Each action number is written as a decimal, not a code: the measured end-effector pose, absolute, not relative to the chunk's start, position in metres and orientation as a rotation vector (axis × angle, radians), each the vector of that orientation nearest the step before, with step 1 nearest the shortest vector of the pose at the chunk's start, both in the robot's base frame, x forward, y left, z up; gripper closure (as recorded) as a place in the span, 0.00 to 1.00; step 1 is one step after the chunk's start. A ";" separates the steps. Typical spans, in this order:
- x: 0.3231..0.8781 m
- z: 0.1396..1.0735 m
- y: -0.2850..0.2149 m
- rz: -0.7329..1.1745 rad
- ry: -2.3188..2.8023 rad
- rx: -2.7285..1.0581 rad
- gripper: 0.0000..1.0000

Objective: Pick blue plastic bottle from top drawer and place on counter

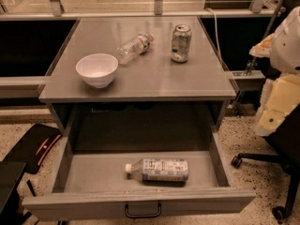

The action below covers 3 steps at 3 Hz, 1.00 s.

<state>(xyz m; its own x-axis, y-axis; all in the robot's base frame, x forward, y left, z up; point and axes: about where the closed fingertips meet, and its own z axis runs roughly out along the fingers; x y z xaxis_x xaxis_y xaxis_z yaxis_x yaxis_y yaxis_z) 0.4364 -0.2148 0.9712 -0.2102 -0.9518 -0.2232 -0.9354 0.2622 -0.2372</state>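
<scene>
The blue plastic bottle (158, 169) lies on its side in the open top drawer (140, 205), white cap pointing left, near the drawer's front middle. The drawer is pulled fully out below the counter (140, 74). My arm hangs at the right edge of the view, beside the cabinet. Its cream-coloured end, the gripper (271, 118), is level with the counter's front right corner, well above and to the right of the bottle, and touches nothing.
On the counter stand a white bowl (97, 69) at front left and a drinks can (181, 43) at back right. A clear bottle with a red-and-white label (134, 47) lies between them. An office chair base (276, 172) is at right, a black bag (35, 146) at left.
</scene>
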 end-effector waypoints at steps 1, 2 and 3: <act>0.431 0.950 -0.207 0.000 2.183 -1.781 0.00; 0.420 0.880 -0.191 0.223 2.094 -1.837 0.00; 0.395 0.797 -0.170 0.535 1.974 -1.817 0.00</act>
<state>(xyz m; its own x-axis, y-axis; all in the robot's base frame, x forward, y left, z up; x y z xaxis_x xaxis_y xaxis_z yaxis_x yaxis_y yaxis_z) 0.3950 -0.1703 0.7972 -0.0727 -0.8424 -0.5339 -0.9967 0.0806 0.0085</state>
